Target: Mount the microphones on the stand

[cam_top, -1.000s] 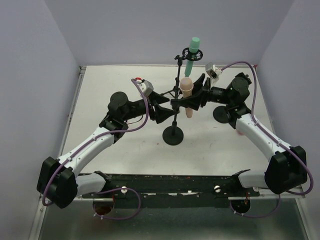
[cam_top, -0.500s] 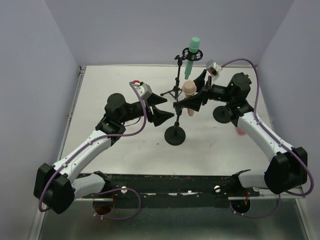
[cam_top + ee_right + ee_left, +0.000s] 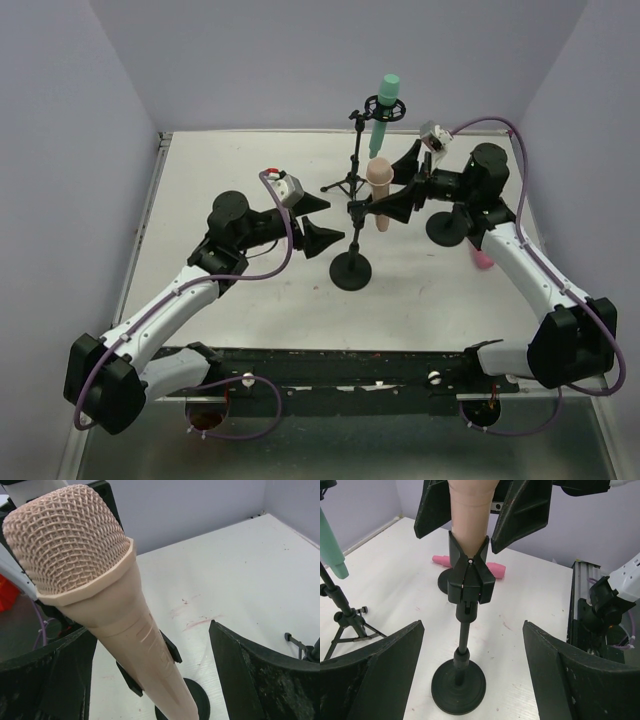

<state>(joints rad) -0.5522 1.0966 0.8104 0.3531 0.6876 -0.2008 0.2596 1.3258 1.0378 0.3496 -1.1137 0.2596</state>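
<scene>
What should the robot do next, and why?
Probably back the right gripper away from the beige microphone: its jaws are open either side, and the stand's clip already holds it. The pink microphone lies on the table, unmounted.

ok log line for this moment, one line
beige microphone in clip stand | green microphone on tripod | pink microphone on table | left gripper open | right gripper open around beige microphone

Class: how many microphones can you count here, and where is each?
3. Green microphone: held in the tall stand at the back. Beige microphone: clipped in the short stand. Pink microphone: lying on the table.
</scene>
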